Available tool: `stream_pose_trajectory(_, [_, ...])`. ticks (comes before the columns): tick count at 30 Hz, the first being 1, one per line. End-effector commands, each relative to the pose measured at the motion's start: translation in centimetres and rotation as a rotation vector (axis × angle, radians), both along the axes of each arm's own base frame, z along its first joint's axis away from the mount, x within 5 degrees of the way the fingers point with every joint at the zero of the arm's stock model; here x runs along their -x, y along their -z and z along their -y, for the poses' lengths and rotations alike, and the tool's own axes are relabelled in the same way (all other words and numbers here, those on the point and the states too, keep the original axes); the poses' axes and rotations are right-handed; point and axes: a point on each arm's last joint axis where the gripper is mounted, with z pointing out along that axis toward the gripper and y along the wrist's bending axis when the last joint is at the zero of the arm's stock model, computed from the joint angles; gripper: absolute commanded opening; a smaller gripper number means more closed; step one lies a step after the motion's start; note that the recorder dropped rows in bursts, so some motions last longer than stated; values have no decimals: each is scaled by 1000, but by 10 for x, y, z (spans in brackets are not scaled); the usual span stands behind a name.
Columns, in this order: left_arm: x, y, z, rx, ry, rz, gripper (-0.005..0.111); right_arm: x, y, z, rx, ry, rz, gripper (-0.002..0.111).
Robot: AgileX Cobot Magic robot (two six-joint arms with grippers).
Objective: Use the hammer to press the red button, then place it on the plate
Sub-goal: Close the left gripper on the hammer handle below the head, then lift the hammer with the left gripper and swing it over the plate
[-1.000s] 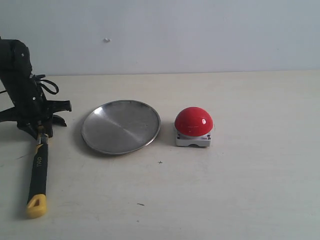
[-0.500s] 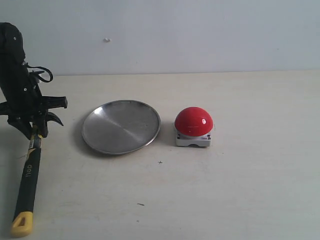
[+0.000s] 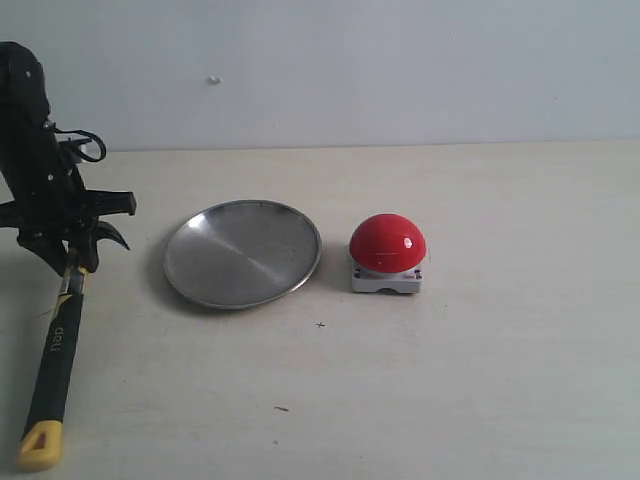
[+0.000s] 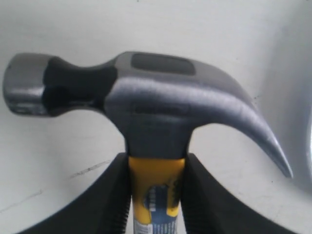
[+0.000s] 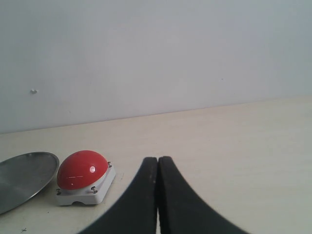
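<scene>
**Hammer swung further left, now held quiet**

Compared with a second ago, the left gripper [image 3: 74,262] and the hammer [image 3: 55,350] stand further left in the exterior view, and the yellow end sits lower. In the last half second almost nothing moves. I judge that the grasp is finished and the carry toward the button [image 3: 387,243] is not begun. The plate [image 3: 242,252], a round shallow dish of brushed metal, lies between hammer and button with nothing on it. The button is a glossy red dome on a grey square base.

In the left wrist view, the black fingers [image 4: 114,195] are partly open and clamp the yellow neck just under the smooth dark steel head.

In the right wrist view, the right gripper [image 5: 157,163] is completely closed and holds nothing. Button and plate lie beyond it on the pale table [image 5: 234,146].
</scene>
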Motion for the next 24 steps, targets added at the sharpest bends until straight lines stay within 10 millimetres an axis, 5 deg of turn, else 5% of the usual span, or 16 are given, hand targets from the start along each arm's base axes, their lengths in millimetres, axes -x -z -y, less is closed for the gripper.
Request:
stream_pose_trajectory(1, [-2,1,1,7,14,-1,0,0,1,0,5,5,2,0])
stream_pose_trajectory(24, [-4,-34,-17,400,78,104,0,0,1,0,5,5,2,0])
